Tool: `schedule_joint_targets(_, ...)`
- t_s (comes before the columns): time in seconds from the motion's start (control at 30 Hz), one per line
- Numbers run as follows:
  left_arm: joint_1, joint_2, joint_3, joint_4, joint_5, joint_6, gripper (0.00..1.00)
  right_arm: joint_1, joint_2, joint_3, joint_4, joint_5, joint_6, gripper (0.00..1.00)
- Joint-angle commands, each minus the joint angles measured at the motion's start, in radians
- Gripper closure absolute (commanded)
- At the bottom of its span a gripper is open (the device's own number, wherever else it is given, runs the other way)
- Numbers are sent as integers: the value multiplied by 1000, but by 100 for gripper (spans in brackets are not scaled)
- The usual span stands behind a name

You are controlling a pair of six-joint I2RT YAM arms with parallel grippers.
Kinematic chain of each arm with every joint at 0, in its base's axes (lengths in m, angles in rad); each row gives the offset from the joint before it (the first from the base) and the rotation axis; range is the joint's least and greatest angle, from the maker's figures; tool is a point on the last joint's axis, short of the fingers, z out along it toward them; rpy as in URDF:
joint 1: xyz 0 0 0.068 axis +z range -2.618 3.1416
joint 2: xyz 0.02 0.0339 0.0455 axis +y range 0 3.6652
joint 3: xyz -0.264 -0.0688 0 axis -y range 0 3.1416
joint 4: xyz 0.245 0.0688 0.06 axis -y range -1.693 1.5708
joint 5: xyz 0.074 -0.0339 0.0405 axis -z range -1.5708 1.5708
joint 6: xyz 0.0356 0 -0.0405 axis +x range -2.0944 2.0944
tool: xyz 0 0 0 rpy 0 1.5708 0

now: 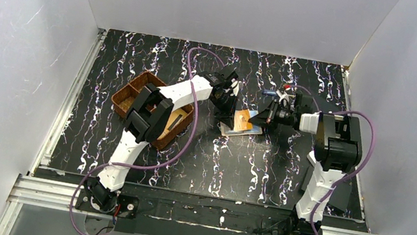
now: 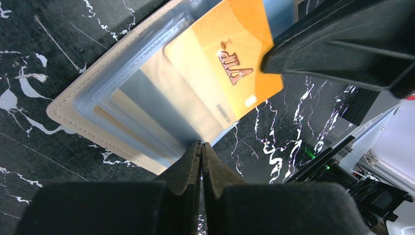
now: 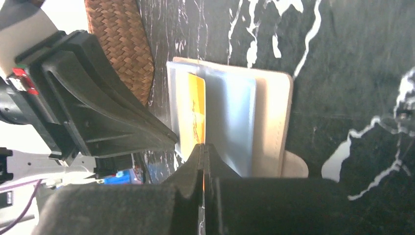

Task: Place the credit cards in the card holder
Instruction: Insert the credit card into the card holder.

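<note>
Bright even light, blurred near foregrounds

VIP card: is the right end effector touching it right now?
Touching. The right wrist view shows the right end effector shut on the card at its edge, with orange showing inside the closed grip.

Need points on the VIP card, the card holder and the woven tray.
VIP card [image 2: 226, 55], left wrist view, orange face beside the lettering.
card holder [image 3: 274, 127], right wrist view, cream outer cover.
woven tray [image 3: 120, 44], right wrist view, brown woven wall.
</note>
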Motion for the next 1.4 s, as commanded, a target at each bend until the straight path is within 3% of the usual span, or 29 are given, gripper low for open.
schedule_joint_targets(0.0, 11, 52, -13, -76, -100, 33, 100, 26, -9, -133, 369, 49, 247, 99)
schedule_joint_targets(0.17, 11, 33, -6, -70, -90, 24, 99, 46, -21, -215, 493, 75, 307, 99)
schedule_joint_targets(0.27, 16, 5, 1, -77, -83, 15, 93, 45, -13, -166, 413, 61, 239, 98)
schedule_joint_targets(0.5, 87, -145, -95, -35, -49, -25, 75, 44, -104, -53, -12, 183, -51, 62)
schedule_joint_targets(0.6, 116, -165, -136, 15, -35, -53, 75, 44, -97, -48, -28, 178, -64, 57)
schedule_joint_targets(0.77, 118, -124, -128, 10, -65, -81, 87, 44, -77, -33, -21, 171, -57, 59)
schedule_joint_targets(0.87, 115, -96, -134, 15, -83, -92, 91, 45, -51, -34, 32, 141, -14, 67)
schedule_joint_targets(1.37, 40, 37, 3, -25, -76, -86, 91, 151, -55, -46, 171, 97, 110, 77)
